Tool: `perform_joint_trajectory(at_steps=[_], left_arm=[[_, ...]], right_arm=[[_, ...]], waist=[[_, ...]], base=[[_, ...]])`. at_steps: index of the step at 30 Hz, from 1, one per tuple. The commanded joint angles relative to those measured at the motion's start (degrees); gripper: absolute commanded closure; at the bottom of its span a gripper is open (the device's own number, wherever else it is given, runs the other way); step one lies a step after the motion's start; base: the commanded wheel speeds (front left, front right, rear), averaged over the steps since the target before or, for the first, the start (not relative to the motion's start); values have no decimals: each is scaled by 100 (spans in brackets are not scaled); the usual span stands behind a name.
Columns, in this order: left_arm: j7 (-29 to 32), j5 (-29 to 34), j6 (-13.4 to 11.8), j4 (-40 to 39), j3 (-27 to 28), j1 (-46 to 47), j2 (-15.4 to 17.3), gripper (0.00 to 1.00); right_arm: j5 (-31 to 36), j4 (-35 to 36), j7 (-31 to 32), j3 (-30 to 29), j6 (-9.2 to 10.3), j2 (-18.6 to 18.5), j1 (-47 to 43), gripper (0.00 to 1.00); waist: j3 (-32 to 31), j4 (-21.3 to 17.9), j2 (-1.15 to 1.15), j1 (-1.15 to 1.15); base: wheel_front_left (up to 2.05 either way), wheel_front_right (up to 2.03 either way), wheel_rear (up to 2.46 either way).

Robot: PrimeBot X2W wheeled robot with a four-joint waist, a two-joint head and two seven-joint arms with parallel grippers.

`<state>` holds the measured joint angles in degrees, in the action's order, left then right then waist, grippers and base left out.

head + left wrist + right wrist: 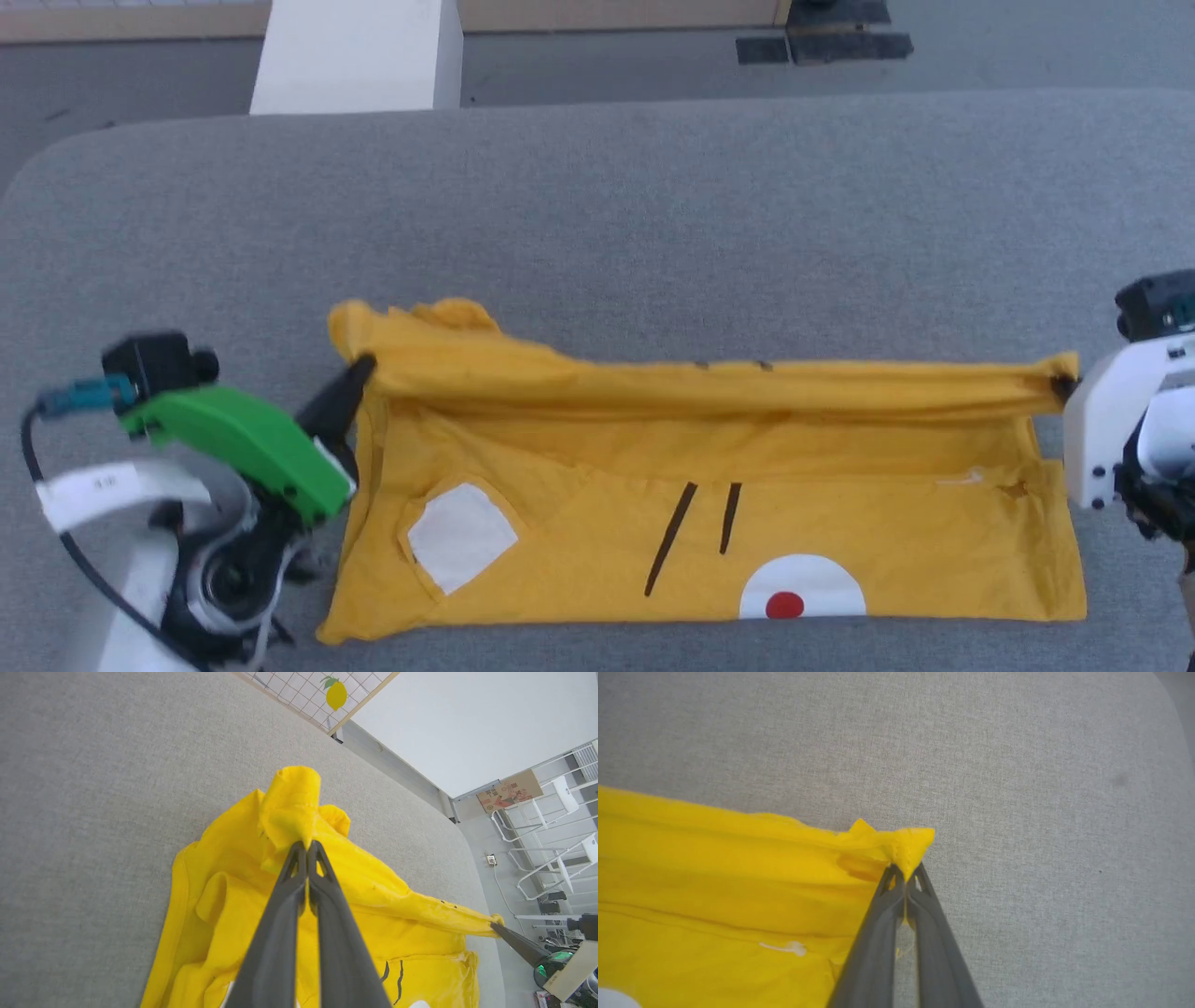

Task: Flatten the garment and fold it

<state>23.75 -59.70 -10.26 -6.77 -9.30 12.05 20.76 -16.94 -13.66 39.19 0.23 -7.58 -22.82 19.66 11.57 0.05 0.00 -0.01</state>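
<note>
left gripper (307,845), right gripper (906,870), spread apart, pinching garment (653,448)

Yellow garment (714,877) corner in right claw (905,871)

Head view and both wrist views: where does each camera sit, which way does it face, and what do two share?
Head view: on the head, facing forward and down at the garment on the grey surface; left fingers at left, right fingers at right.
Left wrist view: on the left wrist, facing along its shut fingers at a pinched corner.
Right wrist view: on the right wrist, facing along its shut fingers at the other corner.
Shared: head and left wrist views show the black stripes.
</note>
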Motion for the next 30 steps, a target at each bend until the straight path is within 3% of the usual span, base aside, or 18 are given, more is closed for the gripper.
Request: perform_joint_trajectory(at_steps=[1,5,12,13,14,15,19,26,28,30], left_arm=[[-70,-89,-51,-42,48,-263,-53,100],[-193,-213,-96,-26,92,-803,-191,100],[-146,-530,-100,874,20,-1315,-490,100],[-167,-516,-96,963,19,-1306,-492,100],[-191,-513,-89,1052,24,-1294,-503,61],[-225,-492,-100,1113,40,-1280,-496,0],[-233,-277,-236,1261,31,-1278,-288,0],[-220,124,-612,796,150,-1310,228,0],[-453,387,-664,559,203,-1220,368,0],[-1006,786,-563,308,259,-1045,463,0]], right_arm=[[64,52,-37,-49,9,49,-149,100],[120,61,-45,-176,9,162,-468,100],[312,-340,-102,-320,9,575,-1035,100],[304,-361,-143,-343,9,623,-1046,90],[282,-371,-162,-371,9,669,-1072,0],[262,-354,-184,-398,9,687,-1096,0],[33,-102,-49,-464,9,601,-1339,0],[-826,932,944,-963,9,247,-1761,0],[-946,1145,1087,-1090,9,103,-1700,0],[-1087,1184,1086,-1166,9,9,-1578,0]], waist=[[-192,81,0,1],[-202,126,0,1],[-298,136,0,1],[-327,128,0,1],[-365,122,0,1],[-409,116,0,1],[-610,75,0,1],[-849,-8,0,1],[-842,-9,0,1],[-779,12,0,1]], base=[[0,0,0],[0,0,0],[0,0,0],[0,0,0],[0,0,0],[0,0,0],[0,0,0],[0,0,0],[0,0,0],[0,0,0]])
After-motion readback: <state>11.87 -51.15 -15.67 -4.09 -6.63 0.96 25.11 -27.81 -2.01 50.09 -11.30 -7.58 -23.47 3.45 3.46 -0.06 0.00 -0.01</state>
